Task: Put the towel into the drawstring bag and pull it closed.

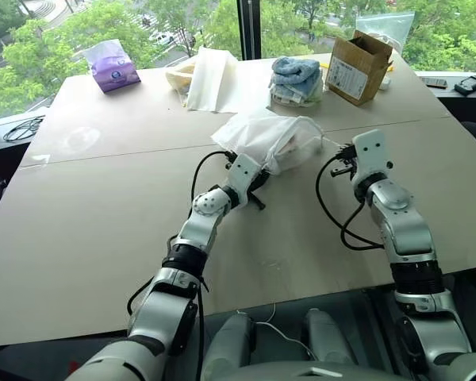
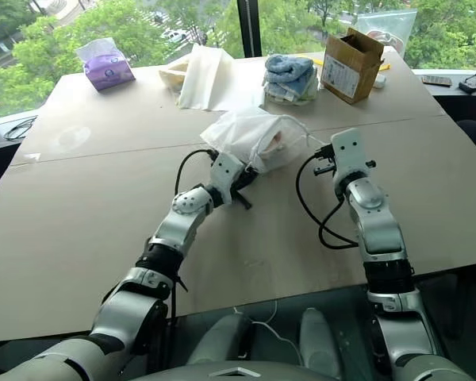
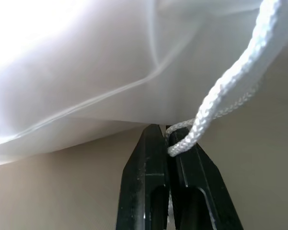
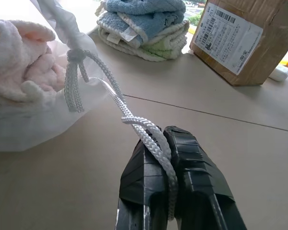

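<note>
Left gripper point(image 3: 167, 143): jaws together, clamped on a loop of the white cord point(image 3: 230, 81) at the near-left edge of the drawstring bag point(image 1: 262, 136). The bag fabric hangs directly over the jaw tips.

Right gripper point(image 4: 164, 139): jaws together, clamped on a second run of cord point(image 4: 116, 98). This cord runs from the jaws to a knot at the bag mouth, on the bag's right side.

Drawstring bag: lies on the surface point(image 1: 103, 214) between the two grippers, mouth facing the right gripper. The mouth is not fully drawn shut.

Towel point(image 4: 19, 62): inside the bag, bunched, visible through the mouth opening.

Far side of the surface, well apart from the bag:
- stack of blue and white towels point(image 1: 296, 79), behind the bag
- cardboard box point(image 1: 357, 67), just right of the stack
- white cloth sheet point(image 1: 209, 78), left of the stack
- purple tissue pack point(image 1: 113, 67), at the far left
</note>
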